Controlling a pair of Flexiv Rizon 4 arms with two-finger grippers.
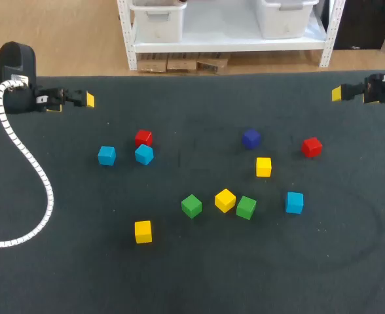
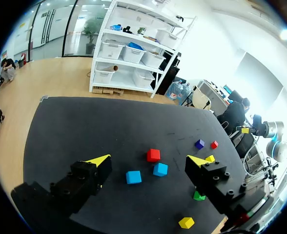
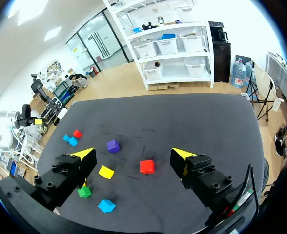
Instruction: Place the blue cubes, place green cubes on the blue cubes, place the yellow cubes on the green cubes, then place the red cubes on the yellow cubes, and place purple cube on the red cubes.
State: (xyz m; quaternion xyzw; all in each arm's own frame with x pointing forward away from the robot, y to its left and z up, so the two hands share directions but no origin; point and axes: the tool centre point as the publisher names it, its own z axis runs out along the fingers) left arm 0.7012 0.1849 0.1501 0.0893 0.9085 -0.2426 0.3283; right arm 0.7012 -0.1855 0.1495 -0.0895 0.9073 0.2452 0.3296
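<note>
Loose cubes lie scattered on the dark table. Two blue cubes sit at the left beside a red cube; a third blue cube is at the right. Two green cubes flank a yellow cube. Other yellow cubes, the purple cube and a second red cube lie apart. My left gripper hovers open at the far left edge. My right gripper hovers open at the far right edge. Both are empty.
The table is a dark mat. A white ribbed cable from my left arm lies across its left side. No cube is stacked on another.
</note>
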